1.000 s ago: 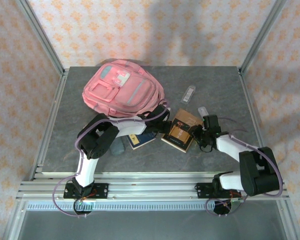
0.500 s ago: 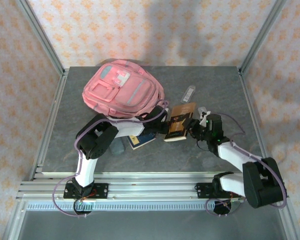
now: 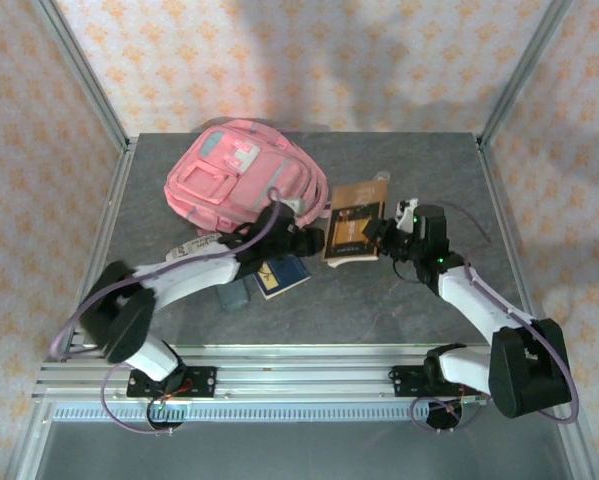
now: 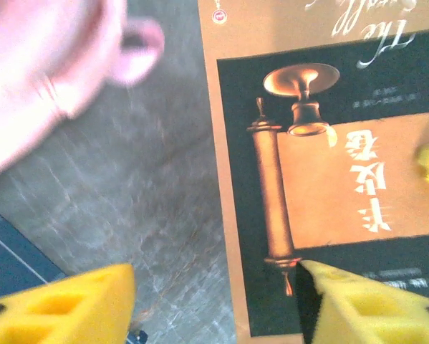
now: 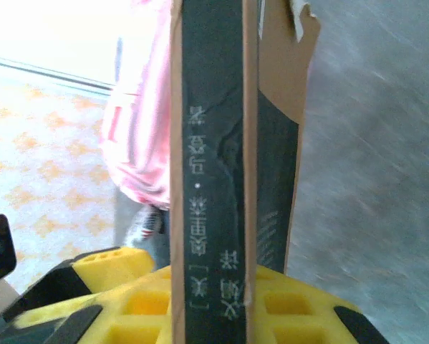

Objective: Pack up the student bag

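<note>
The student bag (image 3: 244,180), a large pink backpack, lies at the back left of the table; its pink fabric also shows in the left wrist view (image 4: 49,64) and the right wrist view (image 5: 139,129). A brown and black book (image 3: 351,225) is held up off the table just right of it. My right gripper (image 3: 384,236) is shut on the book, whose spine (image 5: 214,165) runs up between the yellow fingers (image 5: 142,304). My left gripper (image 3: 309,238) is open at the book's left edge, one finger (image 4: 372,308) over the cover (image 4: 329,165), the other (image 4: 64,308) over bare table.
A dark blue booklet (image 3: 282,275) and a small teal item (image 3: 234,293) lie on the grey table in front of the bag. A small clear case (image 3: 383,178) peeks out behind the book. Metal frame posts stand at the table's corners.
My left gripper opened and rose. My right gripper closed on the book, lifted it off the table and carried it toward the bag.
</note>
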{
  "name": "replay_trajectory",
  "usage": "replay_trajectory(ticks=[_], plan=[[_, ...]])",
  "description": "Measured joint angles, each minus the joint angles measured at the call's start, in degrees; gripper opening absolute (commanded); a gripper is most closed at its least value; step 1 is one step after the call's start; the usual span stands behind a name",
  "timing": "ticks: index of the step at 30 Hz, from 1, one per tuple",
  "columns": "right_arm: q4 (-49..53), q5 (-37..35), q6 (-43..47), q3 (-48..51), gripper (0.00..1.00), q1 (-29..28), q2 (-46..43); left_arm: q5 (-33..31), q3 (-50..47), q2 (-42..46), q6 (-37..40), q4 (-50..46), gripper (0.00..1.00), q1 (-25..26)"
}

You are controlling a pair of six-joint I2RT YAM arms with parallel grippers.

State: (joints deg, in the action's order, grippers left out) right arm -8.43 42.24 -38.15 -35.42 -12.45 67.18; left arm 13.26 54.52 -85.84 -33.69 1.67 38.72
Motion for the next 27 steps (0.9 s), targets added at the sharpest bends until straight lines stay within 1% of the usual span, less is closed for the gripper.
replay_trajectory(ticks=[1,2,5,9,13,19,23,25,27], plan=[[0.09,1.14,0.44,-1.77,0.0,0.0,-0.09,0.46,-1.46,3.45,-0.68,1.62,0.69,-1.57],[0.04,2.38,0.83,-3.32,0.0,0.0,-0.09,1.42,-2.82,6.25,-1.11,3.1,0.75,-3.04],[-0.37,6.75,1.01,-6.51,0.0,0.0,-0.09,4.94,-6.73,13.25,-2.64,7.41,0.76,-7.48],[-1.46,12.87,0.81,-8.41,0.0,-0.15,-0.17,10.91,-10.4,18.12,-4.04,12.02,0.78,-10.64],[-1.53,18.36,0.96,-10.64,0.0,-1.81,-0.17,16.87,-13.25,20.09,-5.99,17.51,0.83,-12.28],[-5.03,26.93,1.11,-13.03,0.0,-7.74,-0.39,22.38,-14.67,20.48,-8.37,23.1,0.83,-12.63],[-6.12,30.25,1.42,-13.38,0.0,-9.16,-1.22,25.9,-15.85,20.57,-10.38,28.33,0.83,-13.0],[-5.92,31.1,2.14,-13.9,0.0,-9.16,-1.25,27.93,-17.42,20.85,-12.37,32.48,0.8,-13.6],[-5.84,31.63,2.58,-14.27,0.0,-9.16,-1.18,29.9,-18.95,21.2,-14.4,36.22,0.73,-14.25]])
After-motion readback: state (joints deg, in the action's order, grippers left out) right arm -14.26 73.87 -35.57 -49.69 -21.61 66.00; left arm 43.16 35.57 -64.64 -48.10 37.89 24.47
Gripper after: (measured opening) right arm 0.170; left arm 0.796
